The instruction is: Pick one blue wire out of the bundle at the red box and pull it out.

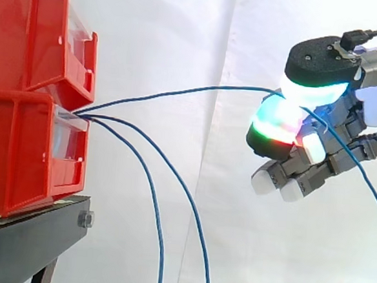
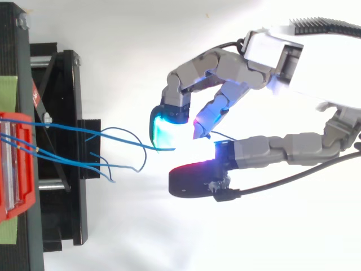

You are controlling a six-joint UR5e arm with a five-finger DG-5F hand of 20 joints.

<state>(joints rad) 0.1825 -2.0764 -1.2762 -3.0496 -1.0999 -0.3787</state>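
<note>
Blue wire (image 1: 198, 88) is pinched in the hand (image 2: 271, 53), held in open air well apart from the bins. Two glowing pads (image 1: 277, 125) are closed on it. In side view one pad is cyan-white on top and one red-green below, and the wire passes between them. The other fingers are curled underneath with white pads and hold nothing. Past the pinch, the wire's free part droops down to the lower right edge of side view.

In top view the wire meets the cyan pad, with the dark thumb tip, glowing red-magenta, just beside it. From the hand the wire runs left in a shallow arc, sloping a little down and not fully taut. It goes into the front of the lower red bin (image 1: 19, 162), at the top edge of that bin's clear front panel.

Two other blue wires (image 1: 159, 230) leave the bin at the same spot. They bend down and hang off the bottom of side view, apart from the hand and untouched. In top view their loose parts curl just past the stand's edge, between the stand and the hand.

An upper red bin (image 1: 34, 33) sits stacked on the lower one, with the same clear front panel. The black stand (image 1: 26, 240) is under both bins and has a bolt at its corner. The white curtain (image 1: 184, 24) is behind everything.
</note>
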